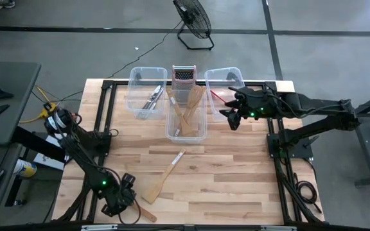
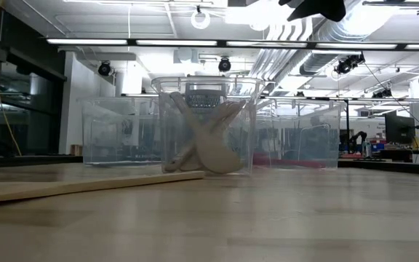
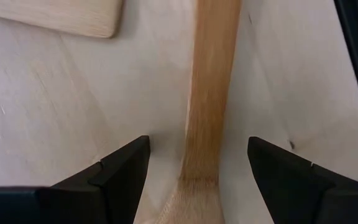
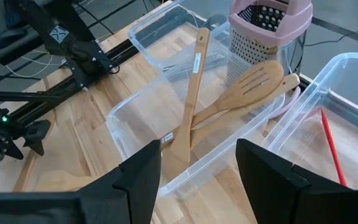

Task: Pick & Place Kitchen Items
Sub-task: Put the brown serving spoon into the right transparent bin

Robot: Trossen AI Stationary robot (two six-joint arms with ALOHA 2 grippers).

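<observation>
The left gripper (image 1: 126,200) sits low at the table's 7 o'clock corner, jaws spread wide and holding nothing. In its wrist view the fingers (image 3: 120,174) straddle a brown wooden handle (image 3: 209,93) lying flat on the table (image 1: 236,173), touching neither side of it. This utensil (image 1: 145,213) shows in the high view as a short stick just beside the gripper, toward 4 o'clock.

A pale wooden spatula (image 1: 161,180) lies loose on the board near centre, blade toward 7 o'clock, handle toward 1 o'clock. It is close to the left gripper but apart from it.

3 clear bins stand in a row along the 12 o'clock edge. The left bin (image 1: 148,95) holds silver metal cutlery (image 1: 153,97). The middle bin (image 1: 186,119) holds several wooden utensils (image 1: 186,106) crossed over one another, among them a slotted spatula (image 4: 260,84). The right bin (image 1: 220,86) contains a red-handled item (image 4: 330,146), seen only in part. A metal box grater (image 1: 184,74) with a pinkish top stands upright behind the middle bin.

The right gripper (image 1: 231,115) hangs in the air at about 2 o'clock, over the near wall of the right bin, jaws partly apart and empty.
</observation>
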